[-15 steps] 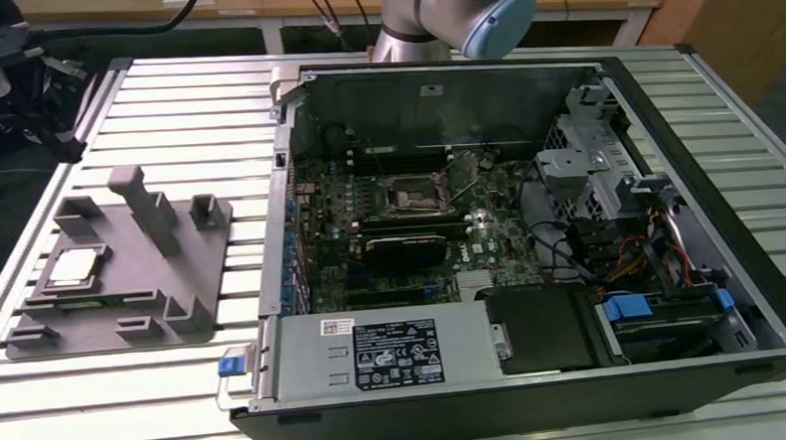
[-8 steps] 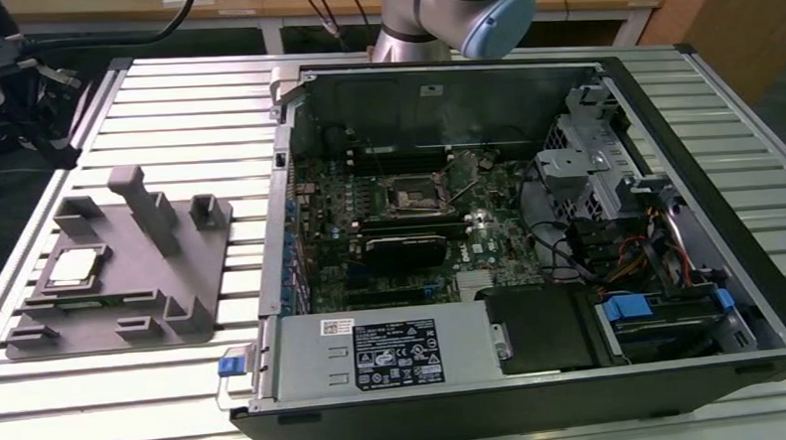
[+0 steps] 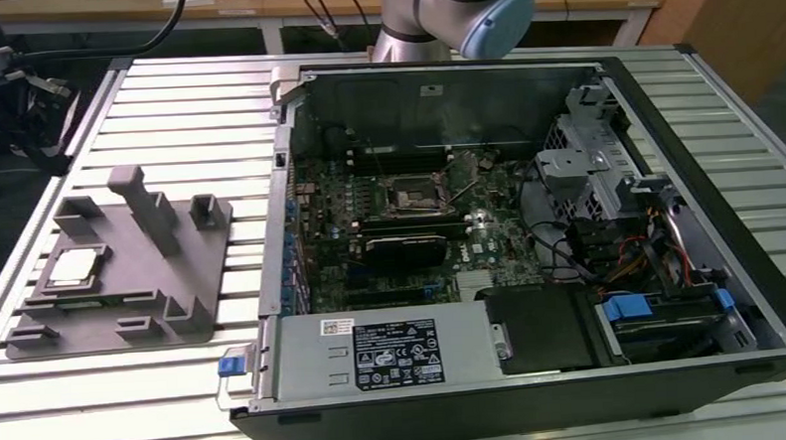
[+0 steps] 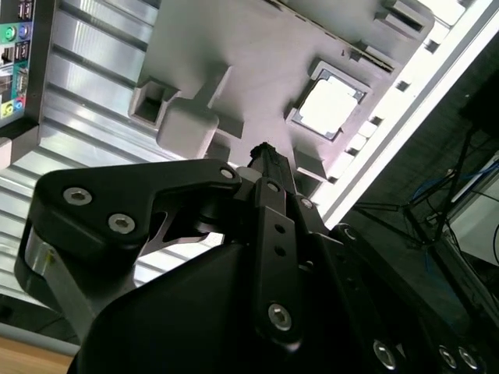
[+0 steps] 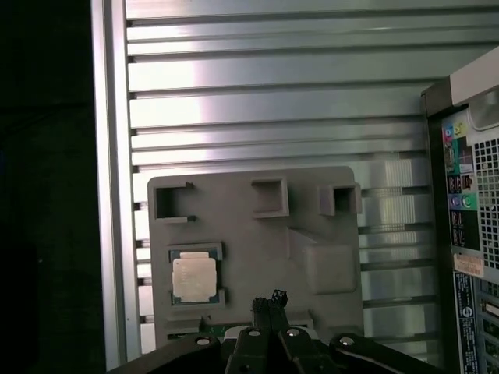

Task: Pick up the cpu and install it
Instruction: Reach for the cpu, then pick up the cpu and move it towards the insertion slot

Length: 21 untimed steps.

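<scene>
The cpu (image 3: 74, 267) is a small silvery square lying flat in a recess of the grey tray (image 3: 170, 289), at the exterior view's left. Both wrist views look down on it: the cpu (image 4: 331, 107) (image 5: 194, 279) rests in its pocket on the tray (image 4: 265, 70) (image 5: 249, 241). My gripper (image 5: 269, 299) (image 4: 262, 153) hangs well above the tray, off to one side of the cpu, with its fingertips together and nothing between them. The black socket (image 3: 412, 192) with its metal frame sits on the motherboard inside the open computer case (image 3: 500, 235).
Upright posts (image 3: 147, 206) rise from the tray beside the cpu. The case's wall and rear ports (image 5: 464, 195) stand close to the tray. Everything rests on a slatted metal table (image 3: 162, 101), whose edge (image 5: 109, 195) runs just beyond the tray. The arm's joint (image 3: 470, 8) is behind the case.
</scene>
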Available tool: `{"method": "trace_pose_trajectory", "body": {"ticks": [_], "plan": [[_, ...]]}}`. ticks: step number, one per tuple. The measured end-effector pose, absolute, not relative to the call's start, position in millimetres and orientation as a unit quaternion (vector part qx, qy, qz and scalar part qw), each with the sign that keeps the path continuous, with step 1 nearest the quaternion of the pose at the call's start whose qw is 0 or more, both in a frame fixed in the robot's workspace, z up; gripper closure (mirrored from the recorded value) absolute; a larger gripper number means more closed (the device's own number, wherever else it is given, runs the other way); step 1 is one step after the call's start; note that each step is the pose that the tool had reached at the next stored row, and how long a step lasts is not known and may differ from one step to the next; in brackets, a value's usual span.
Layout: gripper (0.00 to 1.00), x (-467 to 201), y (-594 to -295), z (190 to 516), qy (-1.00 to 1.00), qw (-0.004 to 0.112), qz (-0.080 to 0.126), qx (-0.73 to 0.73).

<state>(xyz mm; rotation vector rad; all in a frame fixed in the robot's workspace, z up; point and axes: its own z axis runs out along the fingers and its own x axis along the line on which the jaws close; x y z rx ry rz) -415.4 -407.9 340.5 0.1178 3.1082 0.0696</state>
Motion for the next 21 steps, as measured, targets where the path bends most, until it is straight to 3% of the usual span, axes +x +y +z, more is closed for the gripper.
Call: {"method": "trace_pose_trajectory", "body": {"ticks": [21], "plan": [[0.89, -436.8, -410.3, 329.5, 0.999, 0.015, 0.022, 0.038]]}}
